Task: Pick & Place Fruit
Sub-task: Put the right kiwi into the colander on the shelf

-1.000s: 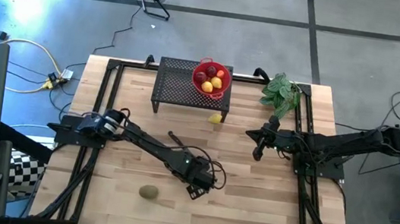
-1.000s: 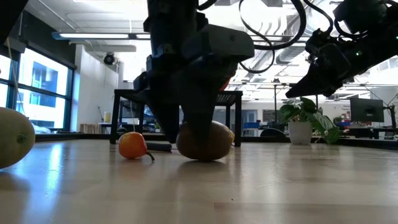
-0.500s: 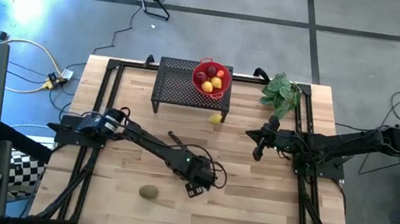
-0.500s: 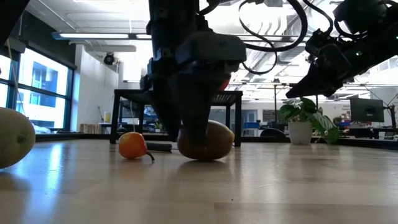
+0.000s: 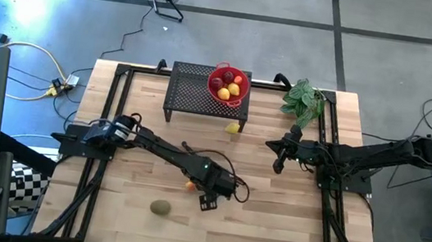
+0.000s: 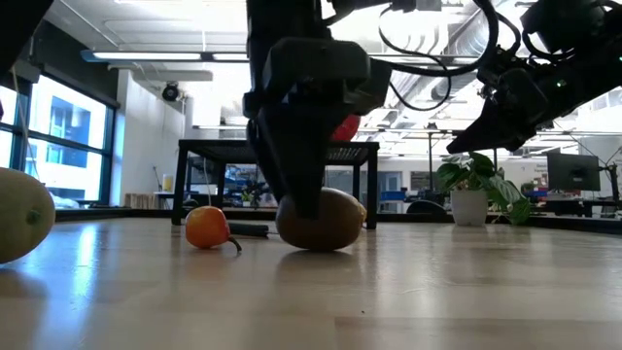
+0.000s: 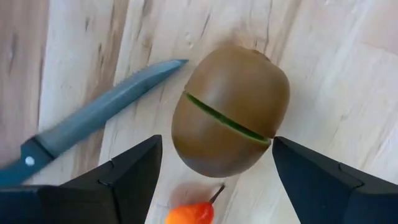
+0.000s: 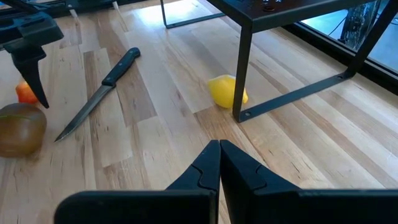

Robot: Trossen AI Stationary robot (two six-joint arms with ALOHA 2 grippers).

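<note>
A brown kiwi [image 7: 230,112] with a green slit across it lies on the wooden table [image 5: 285,229]. My left gripper [image 7: 216,142] hangs open over it, pointing down, with one finger on each side and a gap to the fruit. A small orange fruit [image 7: 189,214] lies close by. Another kiwi [image 5: 160,207] rests nearer the table's front edge. A lemon [image 5: 233,126] lies by the black rack [image 5: 194,94]. The red bowl [image 5: 229,84] on the rack holds red and yellow fruit. My right gripper [image 5: 280,158] waits shut at the right.
A dark-handled knife [image 7: 93,118] lies flat beside the slit kiwi, blade toward it. A green leafy bunch [image 5: 303,99] sits at the far right corner. Black frame rails run along the table's left and right sides. Bare wood shows between the arms [image 5: 272,202].
My left gripper has rolled about the line it points along while staying open above the slit kiwi. In the high view the small orange fruit has come out from under it. The fruit has not moved.
</note>
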